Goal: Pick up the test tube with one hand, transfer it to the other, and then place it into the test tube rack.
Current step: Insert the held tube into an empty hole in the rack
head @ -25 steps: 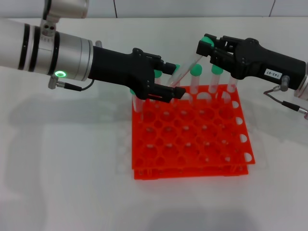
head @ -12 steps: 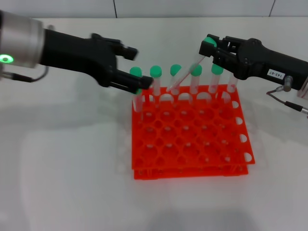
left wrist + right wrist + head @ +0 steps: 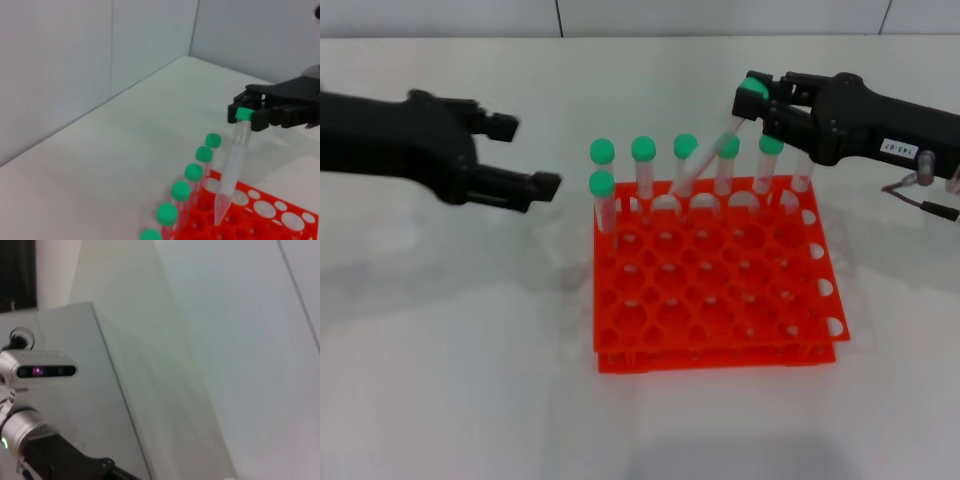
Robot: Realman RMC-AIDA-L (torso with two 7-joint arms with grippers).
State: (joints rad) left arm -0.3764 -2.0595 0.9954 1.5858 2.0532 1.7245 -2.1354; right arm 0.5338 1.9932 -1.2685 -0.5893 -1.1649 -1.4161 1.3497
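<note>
Handoff looks done: left gripper [image 3: 525, 155] sits open and empty, right gripper [image 3: 756, 100] pinches the test tube [image 3: 712, 150] by its cap, so next it needs straightening over a free hole in the test tube rack [image 3: 720, 290].

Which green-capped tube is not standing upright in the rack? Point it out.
The test tube gripped by its cap in the right pincer: it hangs tilted above the rack; the others stand upright.

The orange-red two-tier plastic rack [image 3: 715, 280] sits mid-tabletop [image 3: 450, 370]. Capped clear tubes [image 3: 643, 175] fill its back row. The left claw [image 3: 525, 155] hangs left of it; the right claw [image 3: 752, 100], above its back-right corner, holds a slanted tube [image 3: 705, 155].
</note>
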